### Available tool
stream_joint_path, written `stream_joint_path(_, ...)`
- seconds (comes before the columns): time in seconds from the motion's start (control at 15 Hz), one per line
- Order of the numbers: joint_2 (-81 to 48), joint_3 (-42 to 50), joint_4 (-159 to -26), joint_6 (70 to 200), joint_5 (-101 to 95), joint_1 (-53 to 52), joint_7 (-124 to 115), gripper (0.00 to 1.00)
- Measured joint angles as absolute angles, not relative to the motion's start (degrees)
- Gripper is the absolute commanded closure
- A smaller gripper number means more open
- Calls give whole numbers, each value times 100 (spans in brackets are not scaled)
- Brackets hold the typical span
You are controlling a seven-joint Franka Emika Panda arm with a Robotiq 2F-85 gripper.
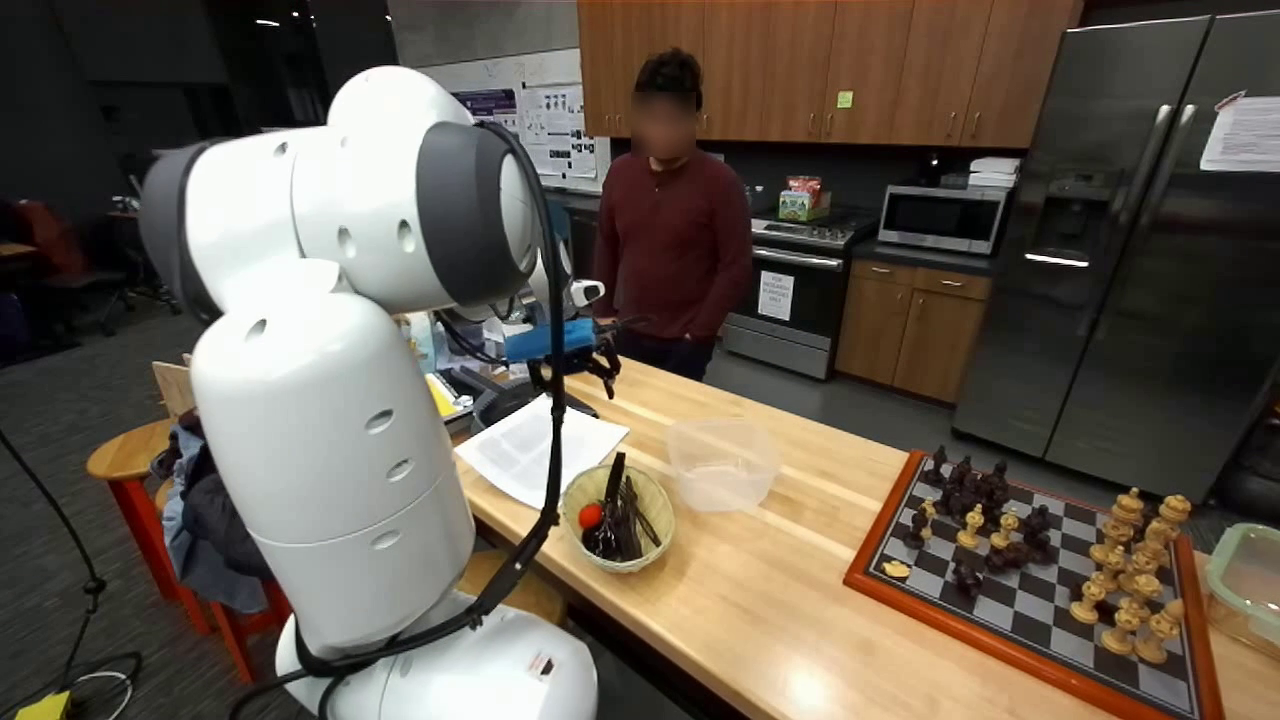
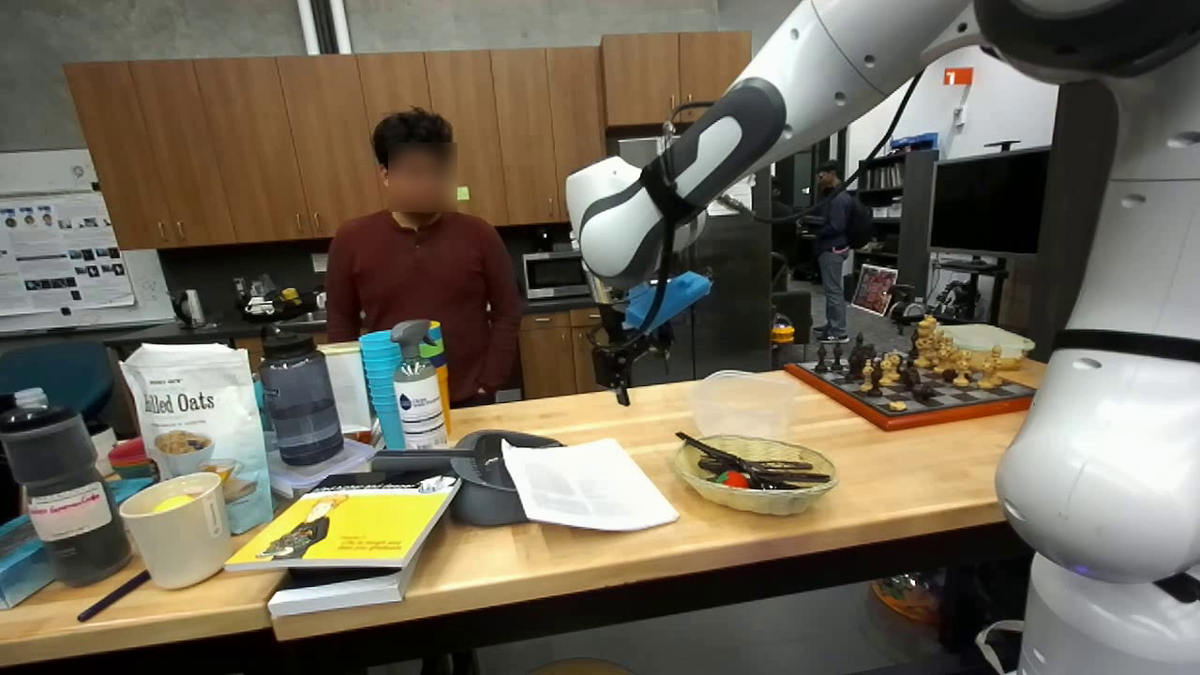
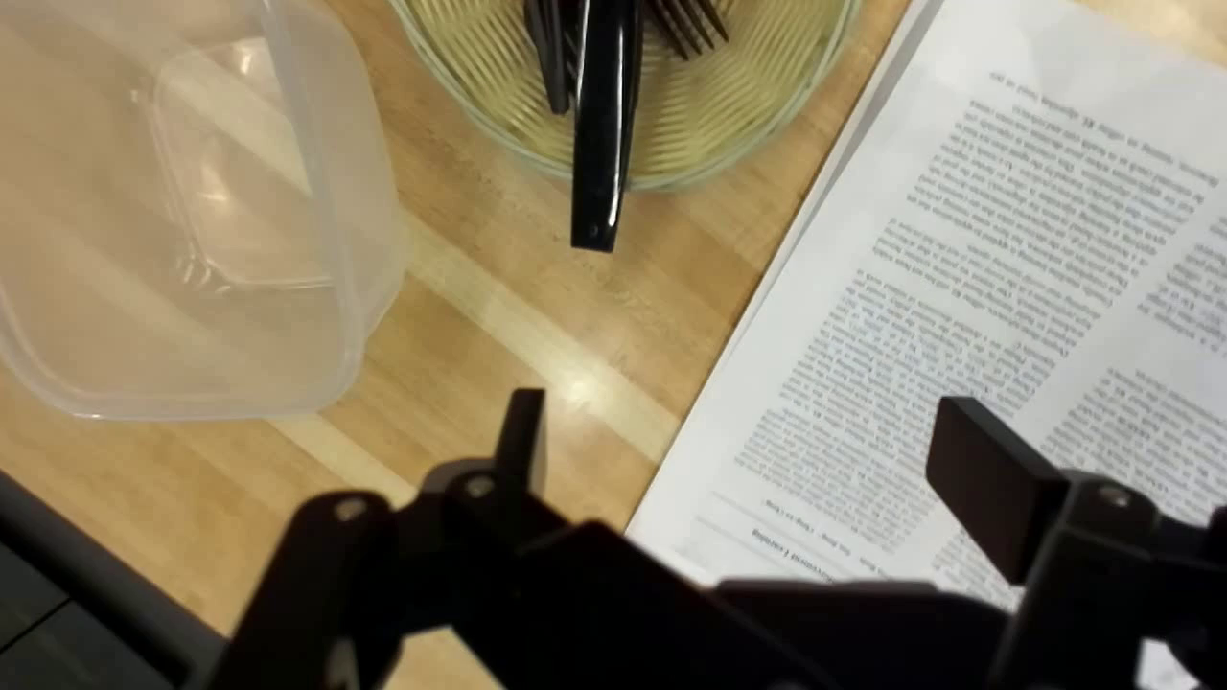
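arm (image 1: 320, 440) — finished in glossy wht, w/ dk-gry jt. caps (image 1: 468, 212) | blk cable (image 1: 556, 400) strapped along outside | gripper (image 3: 743, 460) — done in blk, silver screws (image 3: 350, 508) exposed | blue block (image 2: 686, 292) mounted over gripper

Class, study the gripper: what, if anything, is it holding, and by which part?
Nothing is held: the gripper stands open, its fingers apart, with tabletop and printed paper showing beyond the gap.
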State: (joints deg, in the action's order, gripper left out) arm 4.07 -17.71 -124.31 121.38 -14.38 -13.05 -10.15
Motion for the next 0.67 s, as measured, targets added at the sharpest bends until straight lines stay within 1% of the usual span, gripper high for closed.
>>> stream_joint_path(0.33, -173, -1748, -12287, 11915, -1589, -1325, -156, 0)
stream_joint_path(0.67, -329, -1613, -12282, 11919, -1778, -1318, 177, 0)
